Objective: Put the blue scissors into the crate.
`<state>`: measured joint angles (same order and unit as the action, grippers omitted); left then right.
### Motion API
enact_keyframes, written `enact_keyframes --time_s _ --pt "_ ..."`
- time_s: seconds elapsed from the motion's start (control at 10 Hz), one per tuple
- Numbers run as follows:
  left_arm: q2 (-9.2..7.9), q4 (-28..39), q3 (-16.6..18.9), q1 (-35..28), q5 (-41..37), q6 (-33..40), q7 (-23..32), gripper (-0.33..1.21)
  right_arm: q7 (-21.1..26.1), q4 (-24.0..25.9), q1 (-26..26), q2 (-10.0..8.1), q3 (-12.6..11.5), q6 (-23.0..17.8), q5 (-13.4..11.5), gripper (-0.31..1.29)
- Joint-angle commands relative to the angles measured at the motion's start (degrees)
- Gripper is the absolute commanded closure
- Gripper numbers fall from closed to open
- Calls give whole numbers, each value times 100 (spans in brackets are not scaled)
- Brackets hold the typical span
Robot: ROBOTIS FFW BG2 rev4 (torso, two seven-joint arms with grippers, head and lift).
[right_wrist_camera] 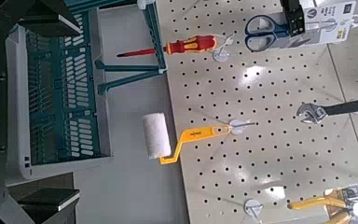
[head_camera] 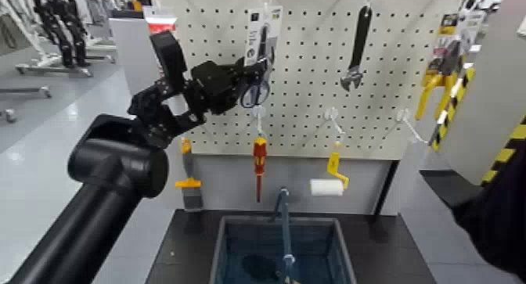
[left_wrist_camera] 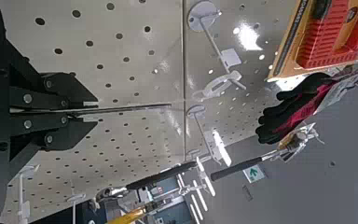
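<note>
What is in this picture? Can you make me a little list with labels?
scissors: blue scissors on a white card, hanging on the pegboard
left pincer: left pincer up at the scissors card, closed on its edge
right pincer: out of sight
crate: crate on the floor below the board
other tools: screwdriver, wrench, paint roller

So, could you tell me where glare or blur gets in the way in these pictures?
Head view: soft throughout, the left gripper at the blue scissors smeared. Left wrist view: bright glare patches on the pegboard. Right wrist view: sharpest, with white glare spots on the board and the crate evenly lit.
</note>
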<state>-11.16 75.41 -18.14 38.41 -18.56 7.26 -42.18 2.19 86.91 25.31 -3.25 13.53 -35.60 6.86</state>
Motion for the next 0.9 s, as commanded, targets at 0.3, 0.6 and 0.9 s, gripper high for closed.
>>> enact_keyframes --time_s 0.3,0.6,0.9 --pt "0 18 12 9 19 29 0 118 0 2 0 0 0 0 0 9" --pt "-9 158 12 0 2 47 0 118 0 2 0 0 -9 0 0 9" --pt "-44 1204 223 -404 -34 -217 0 118 0 2 18 18 -53 0 9 9"
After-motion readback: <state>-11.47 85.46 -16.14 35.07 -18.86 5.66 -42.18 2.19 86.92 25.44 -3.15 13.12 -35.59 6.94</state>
